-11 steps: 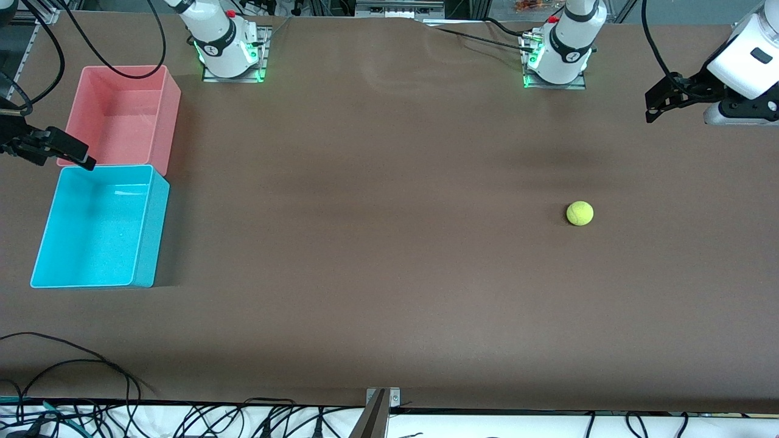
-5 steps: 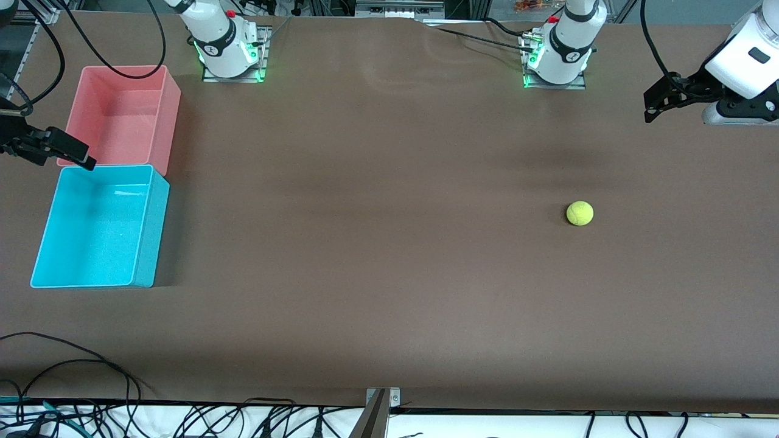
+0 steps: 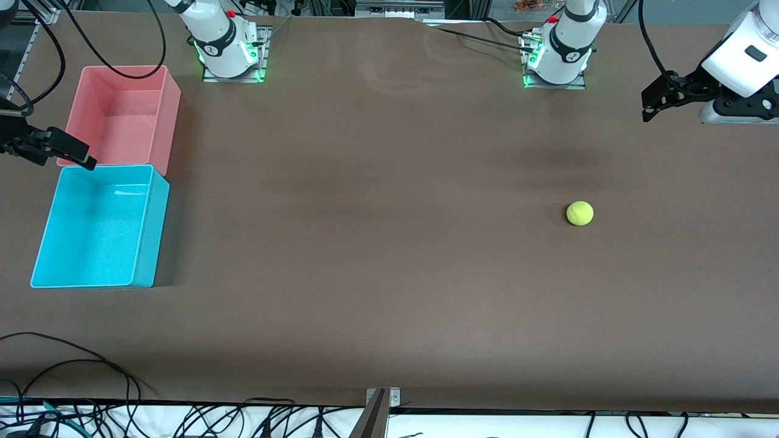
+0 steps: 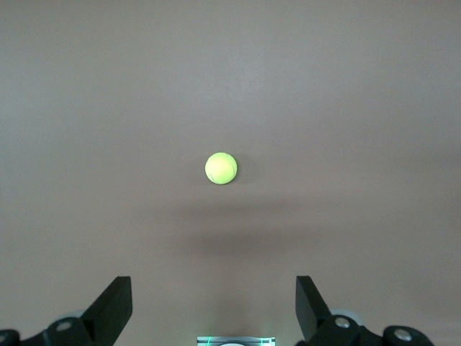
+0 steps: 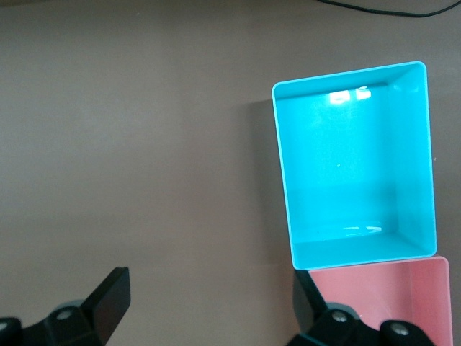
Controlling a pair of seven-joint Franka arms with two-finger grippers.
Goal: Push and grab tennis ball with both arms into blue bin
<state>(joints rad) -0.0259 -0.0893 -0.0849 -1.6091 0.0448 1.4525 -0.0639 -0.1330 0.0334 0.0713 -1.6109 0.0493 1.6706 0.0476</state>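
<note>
Tennis ball sits alone on the desk toward the left arm's end, well apart from the blue bin. Left gripper hangs over the desk with jaws released, empty. Right gripper hangs over the seam between pink bin and blue bin, jaws released.

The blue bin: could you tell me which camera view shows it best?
The right wrist view: it looks straight down into the blue bin, showing its whole rim and empty floor. The front view shows it smaller, at an angle. The left wrist view misses it.
</note>
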